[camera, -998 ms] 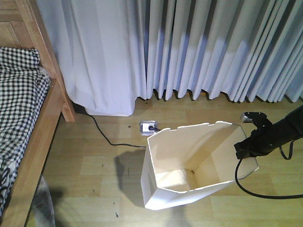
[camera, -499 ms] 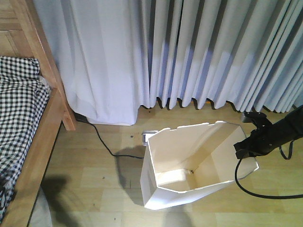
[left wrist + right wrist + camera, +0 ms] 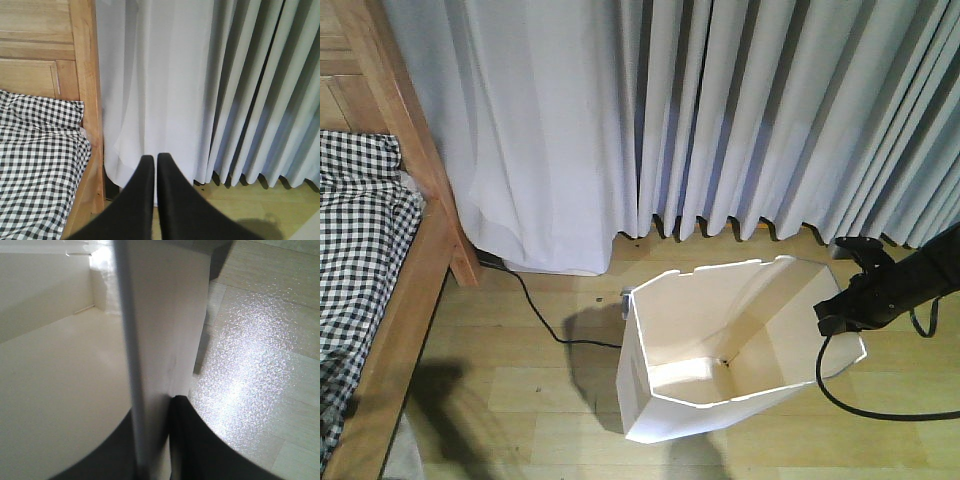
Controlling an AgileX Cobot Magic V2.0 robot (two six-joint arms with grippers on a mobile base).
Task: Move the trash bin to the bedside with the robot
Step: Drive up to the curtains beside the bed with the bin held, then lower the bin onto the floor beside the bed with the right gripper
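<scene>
The white trash bin [image 3: 720, 350] hangs open-topped above the wooden floor, tilted a little. My right gripper [image 3: 837, 318] is shut on its right rim. In the right wrist view the bin's thin wall [image 3: 162, 335] runs between the two black fingers [image 3: 200, 450], one inside the bin and one outside. The bed, with its light-brown frame [image 3: 415, 285] and black-and-white checked bedding [image 3: 360, 230], lies at the left, a floor gap away from the bin. My left gripper [image 3: 152, 159] is shut and holds nothing, pointing at the curtain beside the bed's headboard [image 3: 47, 50].
Grey-white curtains [image 3: 720, 120] hang across the back down to the floor. A black cable [image 3: 545, 325] trails over the floor from under the curtain toward the bin. Another cable [image 3: 880, 412] loops below my right arm.
The whole view has moved toward the curtains, with the bin and right gripper keeping their place in the frame. The floor socket is now mostly hidden behind the bin's rim.
</scene>
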